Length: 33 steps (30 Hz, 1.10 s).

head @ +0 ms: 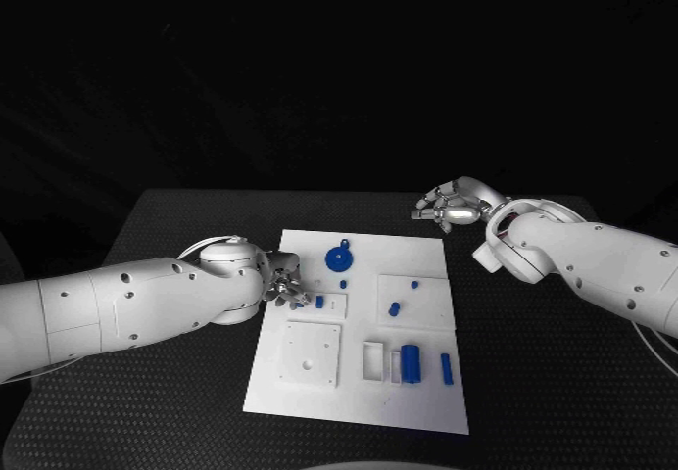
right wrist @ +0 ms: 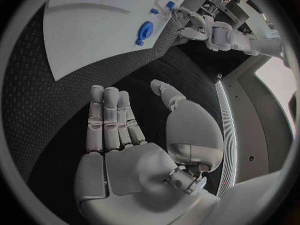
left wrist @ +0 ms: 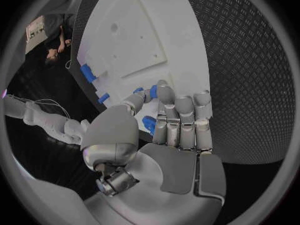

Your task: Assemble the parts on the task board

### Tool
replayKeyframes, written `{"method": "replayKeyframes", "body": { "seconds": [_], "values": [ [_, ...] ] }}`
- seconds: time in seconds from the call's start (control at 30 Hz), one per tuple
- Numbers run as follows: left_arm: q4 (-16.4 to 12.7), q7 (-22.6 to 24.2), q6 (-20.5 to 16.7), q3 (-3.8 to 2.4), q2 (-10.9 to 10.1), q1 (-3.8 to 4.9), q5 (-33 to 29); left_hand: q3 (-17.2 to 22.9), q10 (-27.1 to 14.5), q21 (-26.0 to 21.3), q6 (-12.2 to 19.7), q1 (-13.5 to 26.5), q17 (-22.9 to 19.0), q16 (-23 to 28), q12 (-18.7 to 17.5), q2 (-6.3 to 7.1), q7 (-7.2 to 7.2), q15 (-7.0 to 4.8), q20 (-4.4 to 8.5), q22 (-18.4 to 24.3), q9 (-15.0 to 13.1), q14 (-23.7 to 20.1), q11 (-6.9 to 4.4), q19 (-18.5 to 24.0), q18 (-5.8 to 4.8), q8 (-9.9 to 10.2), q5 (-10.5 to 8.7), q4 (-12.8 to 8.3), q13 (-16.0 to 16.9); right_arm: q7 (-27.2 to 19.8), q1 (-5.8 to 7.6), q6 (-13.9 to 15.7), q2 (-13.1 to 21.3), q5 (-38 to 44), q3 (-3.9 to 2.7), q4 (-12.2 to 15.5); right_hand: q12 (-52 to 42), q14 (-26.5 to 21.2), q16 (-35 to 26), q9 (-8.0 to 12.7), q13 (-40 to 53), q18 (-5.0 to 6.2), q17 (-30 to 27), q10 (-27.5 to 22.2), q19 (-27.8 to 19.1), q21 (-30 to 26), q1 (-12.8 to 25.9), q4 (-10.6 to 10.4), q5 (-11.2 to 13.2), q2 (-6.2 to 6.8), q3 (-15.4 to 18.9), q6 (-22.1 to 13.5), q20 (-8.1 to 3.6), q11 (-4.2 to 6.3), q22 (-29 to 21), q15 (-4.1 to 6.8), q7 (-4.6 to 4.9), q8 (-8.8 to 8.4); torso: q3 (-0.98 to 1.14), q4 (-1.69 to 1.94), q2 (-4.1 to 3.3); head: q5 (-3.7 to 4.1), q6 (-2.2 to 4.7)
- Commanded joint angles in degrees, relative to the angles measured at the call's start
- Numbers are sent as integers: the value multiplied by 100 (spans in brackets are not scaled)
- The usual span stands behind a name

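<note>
The white task board (head: 424, 401) lies in the middle of the table. On it are a round blue disc (head: 339, 258), two small blue pieces (head: 396, 309) at mid right, a blue cylinder (head: 410, 362) and a thin blue bar (head: 447, 367). My left hand (head: 287, 288) hovers at the board's left edge with its fingers bent. Its thumb (left wrist: 134, 102) reaches toward the fingertips, next to a small blue piece (left wrist: 153, 91); whether it touches is unclear. My right hand (head: 450, 208) is raised beyond the board's far right corner, fingers apart, palm (right wrist: 125, 167) bare.
A square recessed plate (head: 311, 352) and a white slotted holder (head: 374, 360) sit at the board's near end. Black textured table (head: 565, 392) surrounds the board on all sides. The right wrist view shows the board (right wrist: 87, 30), the disc (right wrist: 145, 31) and my left arm (right wrist: 209, 30).
</note>
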State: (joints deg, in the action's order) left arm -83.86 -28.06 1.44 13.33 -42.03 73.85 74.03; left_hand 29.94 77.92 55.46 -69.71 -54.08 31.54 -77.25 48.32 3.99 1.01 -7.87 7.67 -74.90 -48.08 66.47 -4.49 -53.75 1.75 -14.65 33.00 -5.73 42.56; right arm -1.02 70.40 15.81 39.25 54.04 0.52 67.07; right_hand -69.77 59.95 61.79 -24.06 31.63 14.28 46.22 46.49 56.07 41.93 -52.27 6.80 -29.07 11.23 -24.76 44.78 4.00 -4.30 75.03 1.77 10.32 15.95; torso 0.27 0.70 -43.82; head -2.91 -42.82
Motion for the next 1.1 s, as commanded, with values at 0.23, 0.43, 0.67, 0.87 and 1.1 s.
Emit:
{"method": "replayKeyframes", "body": {
  "seconds": [0.23,0.43,0.67,0.87,1.1],
  "values": [
    [105,21,204,40,96,-56,-240,738,-72,-12,140,119,-4,44,-43,126,74,-128,626,-90,75,27,20,-33,43,121,-933,-334,22,-51,-3,-56,14,7,-1,14,-39,-37,23,7,-7,72,-10,-31,-19,-10,10,23,-16,-45,15,15,9,-10,114,-7,42,39,2,-7,-3,13,5],
    [155,-3,128,40,86,-56,-203,692,-140,-41,207,281,-4,66,-46,358,91,-147,645,-94,92,-13,36,-3,27,177,-1399,43,49,-52,-3,-49,16,7,-1,15,-40,-37,23,7,-8,72,-10,-31,-19,-10,11,23,-15,-44,15,15,9,-10,114,-7,42,39,7,-3,1,22,6],
    [150,7,-43,38,44,-61,-128,714,-192,-71,236,437,-9,84,-53,591,100,-150,650,-88,98,-54,41,21,19,198,-1534,340,59,-53,-3,-50,12,7,-1,10,-40,-38,23,7,-9,72,-11,-31,-20,-10,10,23,-15,-42,15,14,9,-10,114,-7,42,39,-4,-3,0,28,10],
    [142,20,-94,37,43,-61,-130,751,-236,-77,235,481,0,72,-34,770,101,-160,660,-98,73,-86,37,32,10,184,-1520,588,84,-55,-4,-50,1,7,-1,6,-40,-39,23,8,-10,72,-12,-32,-20,-11,9,25,-16,-42,14,13,8,-11,114,-7,42,39,-4,1,3,31,8],
    [164,-4,-113,36,9,-61,-136,769,-275,-81,269,512,0,72,-23,1019,101,-173,676,-100,48,-110,37,31,5,182,-1629,877,99,-53,-7,-48,7,7,-1,7,-40,-40,23,8,-11,72,-12,-33,-21,-11,7,27,-16,-40,14,12,8,-11,114,-7,42,38,-3,2,0,35,7]
  ]
}}
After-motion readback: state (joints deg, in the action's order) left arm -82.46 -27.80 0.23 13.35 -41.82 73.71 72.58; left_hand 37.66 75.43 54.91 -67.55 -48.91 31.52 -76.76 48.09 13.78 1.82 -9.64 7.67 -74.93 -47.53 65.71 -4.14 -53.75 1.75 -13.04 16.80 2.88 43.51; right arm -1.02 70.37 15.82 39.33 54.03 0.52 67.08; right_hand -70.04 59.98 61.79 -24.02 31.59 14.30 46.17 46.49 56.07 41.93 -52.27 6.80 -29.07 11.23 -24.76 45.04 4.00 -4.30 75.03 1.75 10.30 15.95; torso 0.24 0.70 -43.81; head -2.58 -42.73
